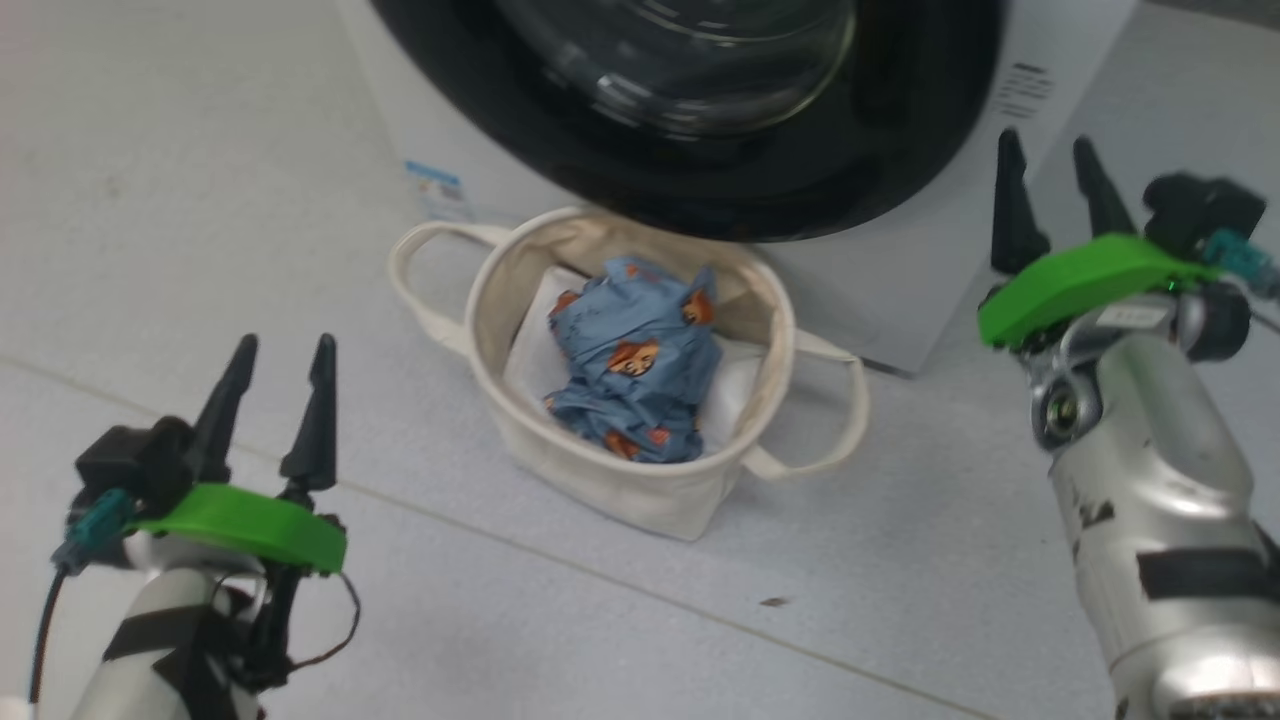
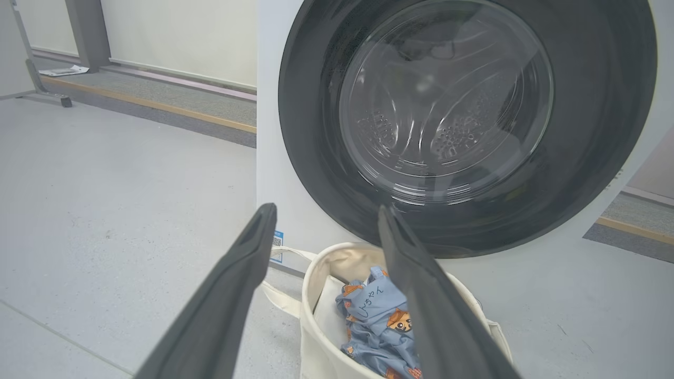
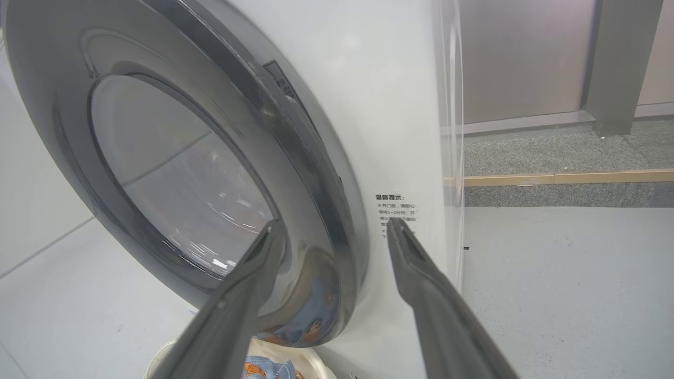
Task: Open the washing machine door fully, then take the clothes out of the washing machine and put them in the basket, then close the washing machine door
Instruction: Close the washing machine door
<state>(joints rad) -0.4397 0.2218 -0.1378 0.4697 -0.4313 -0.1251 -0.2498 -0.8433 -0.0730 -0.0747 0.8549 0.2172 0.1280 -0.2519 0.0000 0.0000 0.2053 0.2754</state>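
The washing machine door [image 1: 900, 150], a black ring around bulging glass, lies flat against the front of the white washing machine [image 1: 900, 290]. Below it on the floor stands the cream basket [image 1: 610, 490]. The light blue clothes [image 1: 635, 365] with orange figures lie bunched inside on a white lining. My left gripper [image 1: 285, 342] hovers open at the lower left, apart from the basket. My right gripper [image 1: 1047, 140] is open beside the machine's right front, holding nothing. The left wrist view looks past my left gripper [image 2: 326, 208] at the door [image 2: 595, 131] and the clothes [image 2: 376, 310]. In the right wrist view my right gripper [image 3: 334, 222] points at the door's rim [image 3: 295, 147].
Grey floor with thin seam lines [image 1: 560, 560] spreads around the basket. A blue label sticker [image 1: 437, 190] sits low on the machine's front, and printed text [image 3: 396, 213] sits right of the door. A raised carpeted strip [image 2: 158, 97] and a wheeled stand foot [image 2: 63, 100] lie at the far left.
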